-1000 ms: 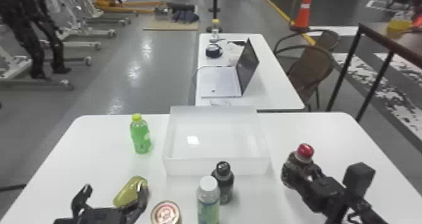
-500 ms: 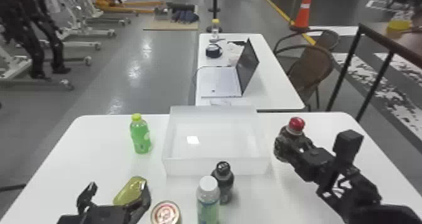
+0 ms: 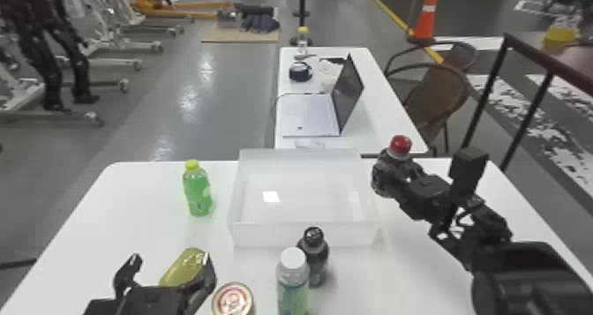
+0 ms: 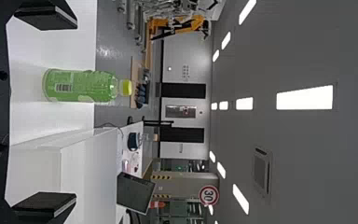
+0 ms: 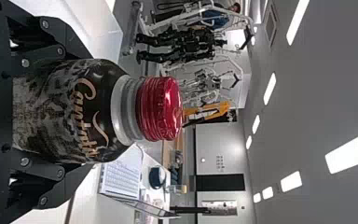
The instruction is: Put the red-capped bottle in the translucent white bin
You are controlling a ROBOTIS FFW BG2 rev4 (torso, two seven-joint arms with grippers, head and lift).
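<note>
White tabletop (image 3: 110, 204) bore the translucent white bin (image 3: 273, 234); beside its right wall, the right gripper (image 3: 392, 177) clasped the red-capped bottle (image 5: 159, 108): grasp apparently done, crossing and release remained, while the left gripper (image 4: 76, 111) had fingers apart, empty

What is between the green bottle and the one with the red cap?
The translucent white bin lies between the green bottle and the red-capped bottle, as the head view shows.
</note>
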